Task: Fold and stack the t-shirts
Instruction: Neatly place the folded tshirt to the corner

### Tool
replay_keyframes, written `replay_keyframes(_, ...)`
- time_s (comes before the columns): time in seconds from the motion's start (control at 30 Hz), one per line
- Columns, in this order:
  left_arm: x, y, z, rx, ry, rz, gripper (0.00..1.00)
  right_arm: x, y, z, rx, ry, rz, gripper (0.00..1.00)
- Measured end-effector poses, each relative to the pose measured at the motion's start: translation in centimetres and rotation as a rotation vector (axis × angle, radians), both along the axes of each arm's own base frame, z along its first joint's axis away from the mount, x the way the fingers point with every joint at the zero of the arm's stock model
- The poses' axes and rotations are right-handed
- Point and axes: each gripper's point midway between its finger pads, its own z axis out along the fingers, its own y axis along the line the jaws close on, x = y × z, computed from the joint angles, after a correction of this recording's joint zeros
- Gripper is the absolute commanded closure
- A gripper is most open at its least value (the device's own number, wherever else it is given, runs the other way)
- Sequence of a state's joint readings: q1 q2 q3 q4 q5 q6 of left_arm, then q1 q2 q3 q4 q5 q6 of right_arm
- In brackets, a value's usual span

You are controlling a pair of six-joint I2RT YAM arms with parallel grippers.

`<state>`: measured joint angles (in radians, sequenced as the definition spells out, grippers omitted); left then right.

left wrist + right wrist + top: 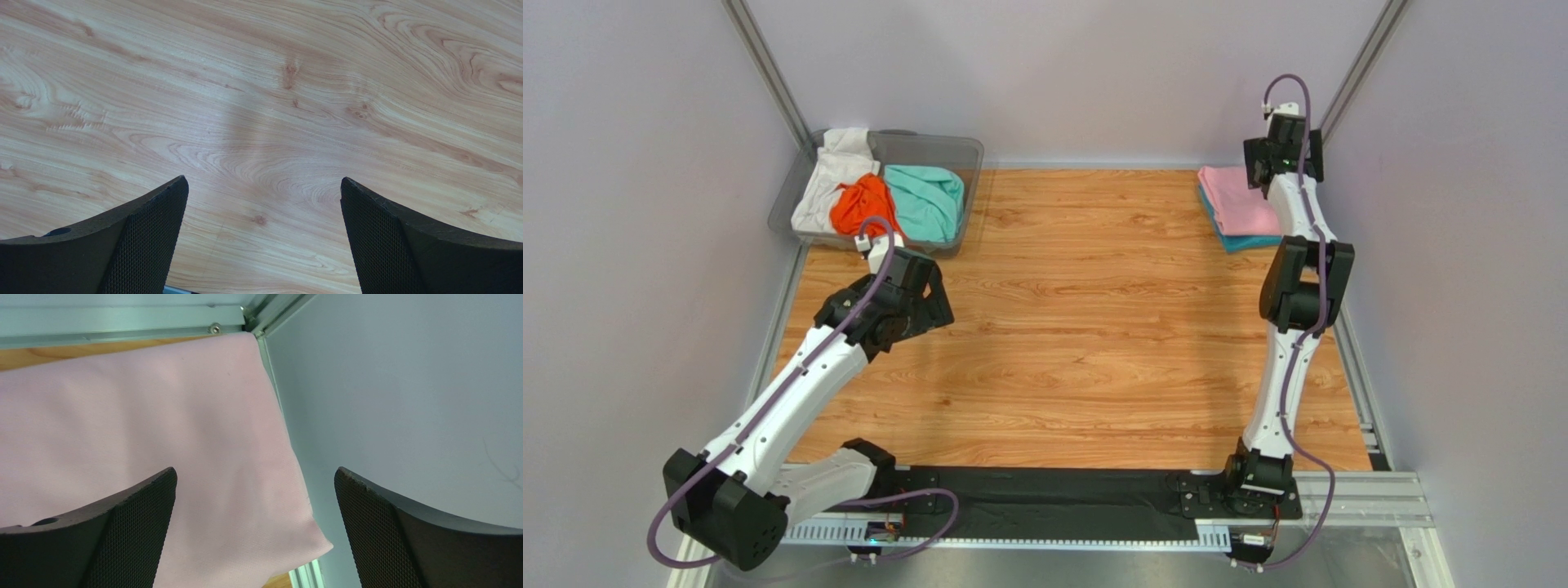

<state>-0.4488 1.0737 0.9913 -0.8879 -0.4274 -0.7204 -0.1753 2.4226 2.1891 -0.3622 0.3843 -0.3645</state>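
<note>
A folded light pink t-shirt (pixel 1237 200) lies on a folded teal-blue one (pixel 1234 240) at the far right of the table. My right gripper (pixel 1284 157) hangs over the stack's right edge, open and empty; the pink shirt (pixel 153 435) fills about the left half of the right wrist view under the jaws. White (pixel 832 172), orange (pixel 859 203) and mint-green (pixel 928 199) t-shirts lie crumpled in a grey bin (pixel 967 157) at the far left. My left gripper (pixel 922 288) is open and empty over bare wood (pixel 264 122), just in front of the bin.
Grey walls and aluminium frame posts close in the table on left, back and right. A metal rail (pixel 123 332) runs along the back edge behind the pink shirt. A black mat (pixel 1063 502) lies between the arm bases.
</note>
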Motion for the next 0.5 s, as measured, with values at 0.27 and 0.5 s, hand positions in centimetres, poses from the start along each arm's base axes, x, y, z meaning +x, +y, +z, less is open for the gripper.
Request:
replay_keyframes(0.27, -0.9, 0.1, 1.5, -0.047, -0.06, -0.01, 0.0, -3.3, 2.3, 1.6, 0.116, 0.01, 0.03, 0.0)
replay_keyframes(0.5, -1.4, 0.1, 1.1, -0.06, -0.054, -0.01, 0.0, -7.4, 3.1, -3.9, 0.144, 0.206, 0.035, 0.0)
